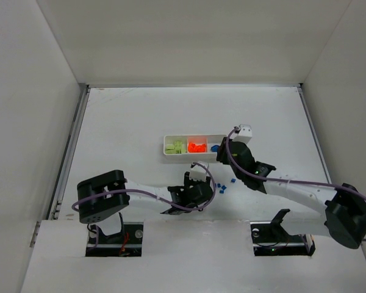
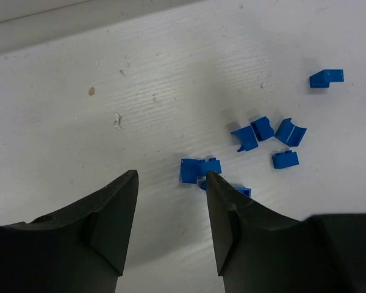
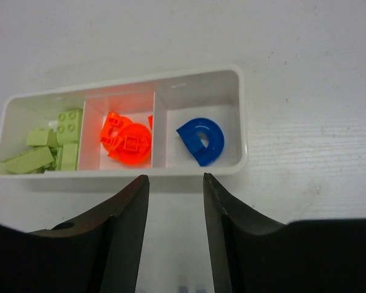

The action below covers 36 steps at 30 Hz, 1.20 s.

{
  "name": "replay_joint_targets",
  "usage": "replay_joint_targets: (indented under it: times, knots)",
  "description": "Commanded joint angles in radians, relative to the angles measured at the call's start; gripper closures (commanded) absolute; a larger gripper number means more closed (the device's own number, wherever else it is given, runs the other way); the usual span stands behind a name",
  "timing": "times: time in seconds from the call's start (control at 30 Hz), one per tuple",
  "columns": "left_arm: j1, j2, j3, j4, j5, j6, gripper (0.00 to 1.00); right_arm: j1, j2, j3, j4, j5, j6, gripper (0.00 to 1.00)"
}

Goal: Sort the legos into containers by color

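The white three-compartment tray (image 3: 202, 78) (image 1: 169, 155) holds lime green legos (image 3: 55, 146) on the left, orange legos (image 3: 127, 142) in the middle and one blue curved lego (image 3: 201, 140) on the right. Several loose blue legos (image 2: 268, 137) (image 1: 223, 187) lie on the table. My left gripper (image 2: 171, 183) is open and empty, just short of a blue lego (image 2: 198, 169) by its right finger. My right gripper (image 3: 175, 183) is open and empty, just in front of the tray's near wall.
White enclosure walls stand on three sides. A purple cable (image 1: 305, 183) runs along the right arm. One blue lego (image 2: 326, 77) lies apart from the group, farther away.
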Motion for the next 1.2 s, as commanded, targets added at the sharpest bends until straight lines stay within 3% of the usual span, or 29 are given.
replay_joint_targets:
  times: [0.0, 0.23, 0.57, 1.0, 1.17]
  knots:
    - [-0.002, 0.026, 0.044, 0.038, 0.008, 0.015, 0.55, 0.042, -0.063, -0.066, 0.026, 0.036, 0.051, 0.55]
    - [0.009, 0.067, 0.061, 0.050, 0.005, 0.015, 0.63, 0.098, -0.094, -0.124, 0.007, 0.050, 0.098, 0.57]
    - [0.030, 0.061, 0.044, 0.051, -0.001, 0.021, 0.88, 0.128, -0.119, -0.142, -0.013, 0.069, 0.120, 0.57]
    - [0.140, -0.114, 0.154, 0.038, 0.098, 0.090, 0.90, 0.300, -0.138, -0.187, -0.203, 0.145, 0.317, 0.63]
    - [0.249, -0.048, 0.281, 0.038, 0.175, 0.115, 0.89, 0.317, -0.167, -0.198, -0.269, 0.162, 0.357, 0.63]
